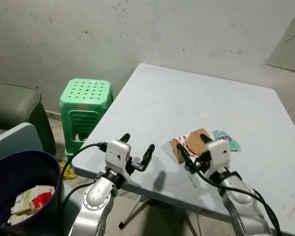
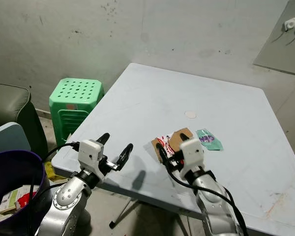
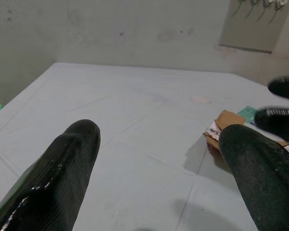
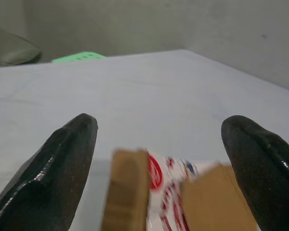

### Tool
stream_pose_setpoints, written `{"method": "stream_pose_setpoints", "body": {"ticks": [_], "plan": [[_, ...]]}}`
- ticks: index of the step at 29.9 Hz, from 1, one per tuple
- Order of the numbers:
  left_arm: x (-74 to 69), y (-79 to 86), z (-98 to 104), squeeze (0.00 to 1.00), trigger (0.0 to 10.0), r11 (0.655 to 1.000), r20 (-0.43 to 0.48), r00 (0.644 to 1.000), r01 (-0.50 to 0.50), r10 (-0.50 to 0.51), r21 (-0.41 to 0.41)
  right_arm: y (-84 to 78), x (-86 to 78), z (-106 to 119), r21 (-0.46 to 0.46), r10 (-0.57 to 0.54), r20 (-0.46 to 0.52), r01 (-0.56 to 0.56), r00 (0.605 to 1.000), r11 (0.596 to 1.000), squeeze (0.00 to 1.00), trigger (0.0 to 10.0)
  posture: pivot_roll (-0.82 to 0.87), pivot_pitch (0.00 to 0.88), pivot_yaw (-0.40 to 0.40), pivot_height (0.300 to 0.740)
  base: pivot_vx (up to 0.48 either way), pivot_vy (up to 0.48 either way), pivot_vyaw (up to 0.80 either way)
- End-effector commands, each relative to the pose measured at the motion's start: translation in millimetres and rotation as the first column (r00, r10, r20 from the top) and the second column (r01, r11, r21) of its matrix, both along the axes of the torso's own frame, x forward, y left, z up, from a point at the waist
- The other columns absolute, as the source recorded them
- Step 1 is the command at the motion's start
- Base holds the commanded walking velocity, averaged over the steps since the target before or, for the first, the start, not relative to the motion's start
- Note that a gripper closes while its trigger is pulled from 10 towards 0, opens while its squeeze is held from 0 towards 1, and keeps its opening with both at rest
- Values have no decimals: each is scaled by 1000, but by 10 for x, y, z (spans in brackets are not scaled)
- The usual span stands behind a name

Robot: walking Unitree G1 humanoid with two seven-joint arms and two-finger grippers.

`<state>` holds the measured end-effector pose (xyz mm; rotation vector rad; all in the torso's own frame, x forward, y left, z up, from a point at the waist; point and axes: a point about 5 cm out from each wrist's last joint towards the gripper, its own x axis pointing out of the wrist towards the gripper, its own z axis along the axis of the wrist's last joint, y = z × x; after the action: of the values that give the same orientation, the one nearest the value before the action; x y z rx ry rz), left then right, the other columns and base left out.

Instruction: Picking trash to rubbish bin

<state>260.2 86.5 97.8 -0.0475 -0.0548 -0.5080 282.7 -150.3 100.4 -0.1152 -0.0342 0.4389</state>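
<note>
Cardboard trash on desk. I hold right end effector open, straddling it: reach step. Next: lower, close. Left end effector open, idle; bin near left.

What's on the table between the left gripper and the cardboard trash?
Nothing: in the left eye view, bare table separates the left gripper from the cardboard trash.
</note>
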Motion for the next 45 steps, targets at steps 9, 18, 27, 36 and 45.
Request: {"method": "stream_pose_setpoints", "body": {"ticks": [9, 18, 27, 36, 45], "plan": [[-23, -2, 93, 0, 10000, 1000, 19, 1000, 9, -9, -19, 296, 139, -102, -16, 106, -125, -109, 987, 994, 0, 10000, -13, 28, -122, 740, 0, 0, 0], [-97, -43, 64, 0, 10000, 998, 5, 998, 63, -63, 9, 214, 108, -330, -101, 21, -217, -44, 976, 994, 0, 10000, -6, 37, -125, 740, 0, 0, 0], [-212, -181, 9, 0, 10000, 984, 2, 987, 163, -163, 71, 45, 119, -395, -161, -89, -233, 52, 968, 986, 0, 10000, -15, 39, -117, 740, 0, 0, 0], [-181, -165, 46, 0, 10000, 987, 6, 989, 150, -151, 54, -82, 120, -466, -267, -230, -231, 166, 945, 949, 0, 0, -19, 41, -114, 740, 0, 0, 0], [-179, -148, 55, 0, 10000, 990, 5, 990, 138, -139, 42, -86, 96, -480, -282, -247, -222, 180, 943, 942, 0, 0, -18, 42, -114, 740, 0, 0, 0]]}}
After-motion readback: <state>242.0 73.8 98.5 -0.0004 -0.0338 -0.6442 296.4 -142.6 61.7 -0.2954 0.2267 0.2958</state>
